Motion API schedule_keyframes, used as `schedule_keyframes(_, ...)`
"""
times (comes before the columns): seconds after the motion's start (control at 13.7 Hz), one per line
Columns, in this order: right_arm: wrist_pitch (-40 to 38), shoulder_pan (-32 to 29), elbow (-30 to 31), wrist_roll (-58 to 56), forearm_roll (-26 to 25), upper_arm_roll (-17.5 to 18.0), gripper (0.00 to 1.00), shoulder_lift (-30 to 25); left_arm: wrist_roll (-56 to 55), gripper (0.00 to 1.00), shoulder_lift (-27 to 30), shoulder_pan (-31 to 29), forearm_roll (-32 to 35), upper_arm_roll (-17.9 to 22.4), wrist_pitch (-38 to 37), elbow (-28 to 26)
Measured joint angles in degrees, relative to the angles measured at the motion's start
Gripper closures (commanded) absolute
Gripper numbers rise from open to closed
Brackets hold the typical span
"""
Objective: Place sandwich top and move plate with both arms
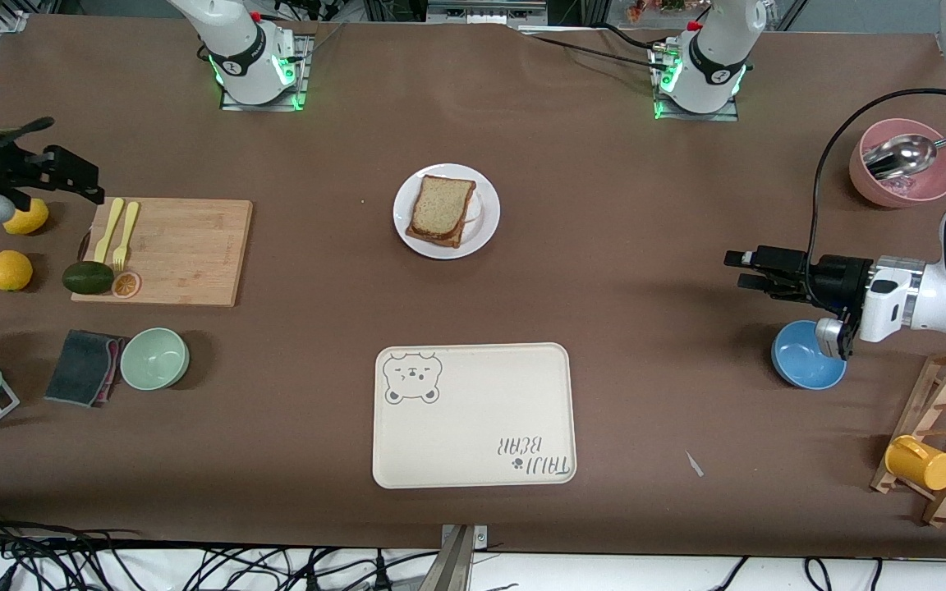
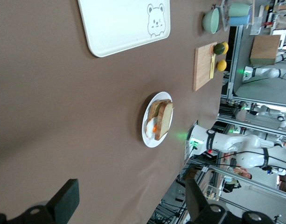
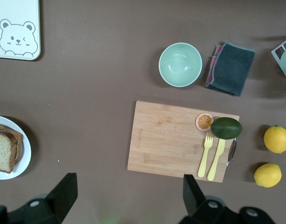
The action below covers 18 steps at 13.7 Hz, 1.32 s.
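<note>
- Black right gripper [image 1: 79, 176], fingers spread and empty, hovers at its own end of the table, over the edge of the cutting board [image 1: 185, 250].
- Sandwich top [image 1: 440, 207] already lies on the stack on the plate [image 1: 481, 234], well apart from both grippers; moving the plate is done.
- Left gripper [image 1: 740, 271] hangs spread and empty beside one blue bowl [image 1: 801, 361].
- Count: one plate, one tray [image 1: 473, 414], two lemons [image 3: 276, 139].

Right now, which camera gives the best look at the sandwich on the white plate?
The front view: the sandwich top lies whole and unobstructed on the plate. The left wrist view shows it edge-on, revealing stacked layers. The right wrist view cuts it off at the picture's edge.
</note>
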State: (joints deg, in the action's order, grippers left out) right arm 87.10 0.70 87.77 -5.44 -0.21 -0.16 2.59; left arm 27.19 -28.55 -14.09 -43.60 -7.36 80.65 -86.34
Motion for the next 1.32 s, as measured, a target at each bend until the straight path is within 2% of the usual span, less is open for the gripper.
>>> schedule_keyframes(0.15, 0.1, 0.0, 0.4, 0.0, 0.0, -1.1, 0.00, -0.5, 0.0, 0.00, -0.7, 0.0, -1.6, 0.1, 0.0, 0.0)
schedule_keyframes(0.58, 2.4, 0.2, 2.0, 0.7, -0.1, 0.2, 0.00, -0.4, 0.0, 0.00, -3.2, -0.6, -3.8, 0.6, 1.2, 0.0)
schedule_keyframes(0.88, 2.6, 0.2, 2.1, 0.8, 0.0, 0.2, 0.00, -0.3, 0.0, 0.00, -5.0, -3.6, -4.9, 0.7, 0.2, -0.1)
schedule_keyframes(1.32, 2.5, 0.2, 2.2, 1.1, 0.7, -1.1, 0.00, -0.3, -3.6, 0.00, -6.8, -1.4, -7.0, -0.1, 3.9, -0.1)
